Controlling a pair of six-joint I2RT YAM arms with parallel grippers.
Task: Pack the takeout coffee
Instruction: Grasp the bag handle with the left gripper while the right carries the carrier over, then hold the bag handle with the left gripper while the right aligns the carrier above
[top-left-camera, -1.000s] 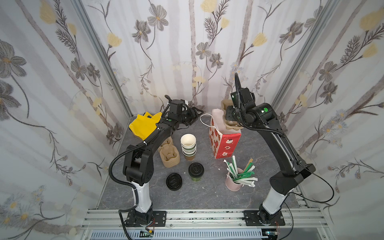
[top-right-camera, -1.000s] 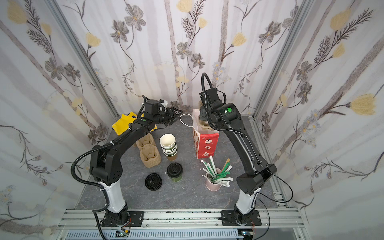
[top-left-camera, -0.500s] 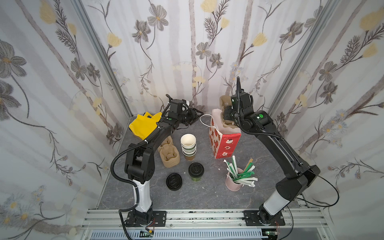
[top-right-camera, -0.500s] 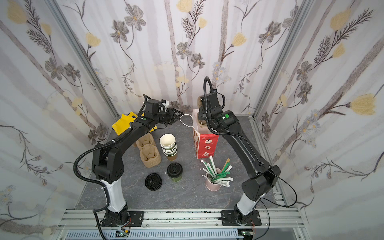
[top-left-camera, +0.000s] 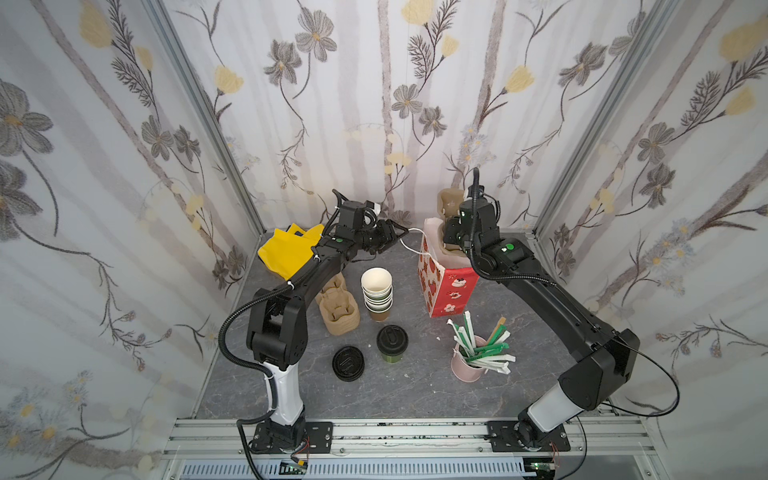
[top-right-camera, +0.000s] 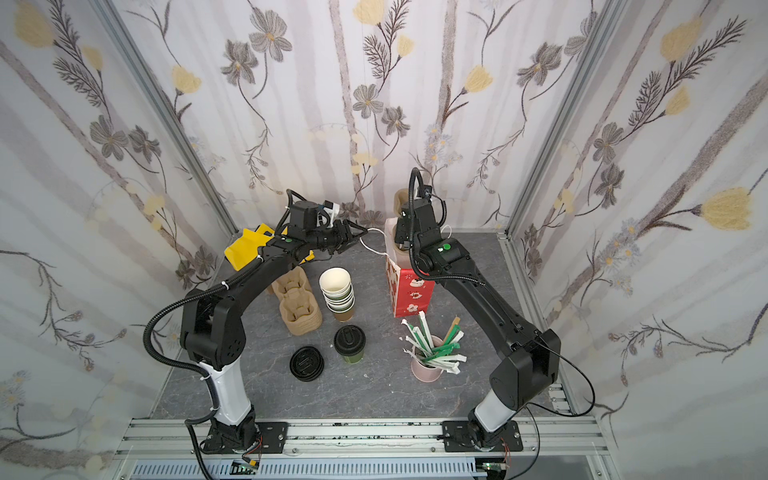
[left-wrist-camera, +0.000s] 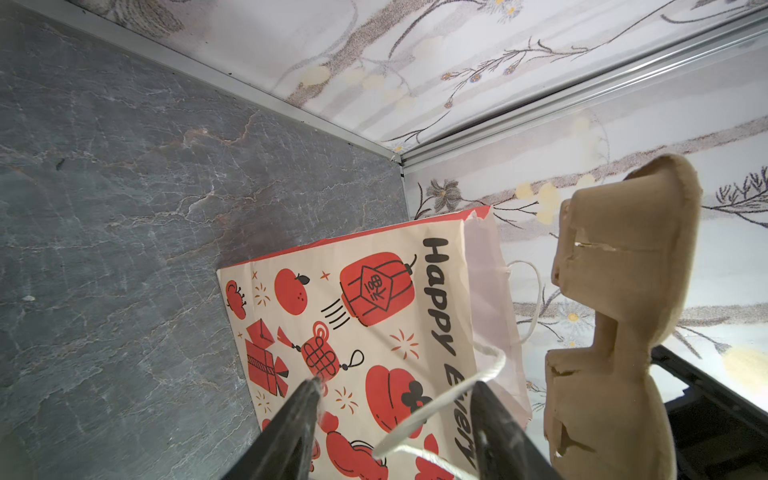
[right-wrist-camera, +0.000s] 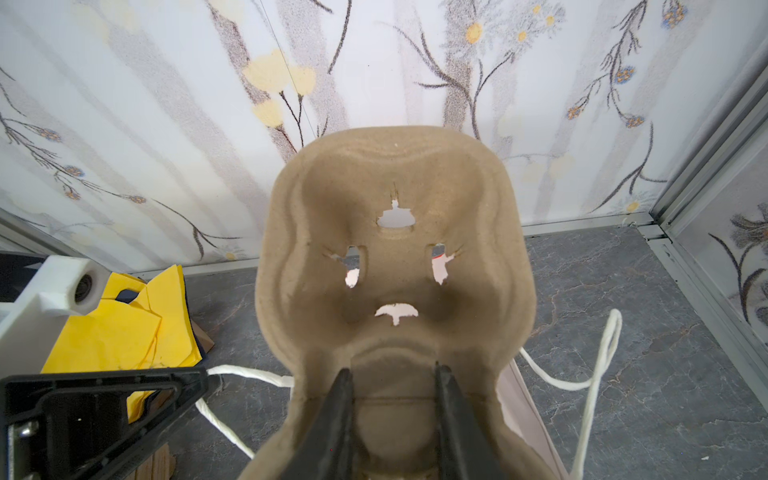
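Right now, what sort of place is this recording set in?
Probably a mock takeout-packing station inside a robot test cell: floral wallpapered panels in aluminium framing, two robot arms bolted to a front rail, and a lidded coffee cup, stacked cups and a gift bag.

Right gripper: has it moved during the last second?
Yes. In a top view the right gripper shifted left and down, toward the red bag.

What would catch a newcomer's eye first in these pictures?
The right claw, shut on a brown pulp cup carrier, holds it roughly level above the mouth of the red paper bag at the back of the table. The left claw stands open around the bag's white cord handle. The takeout coffee stands untouched in front, beside a pile of black lids.
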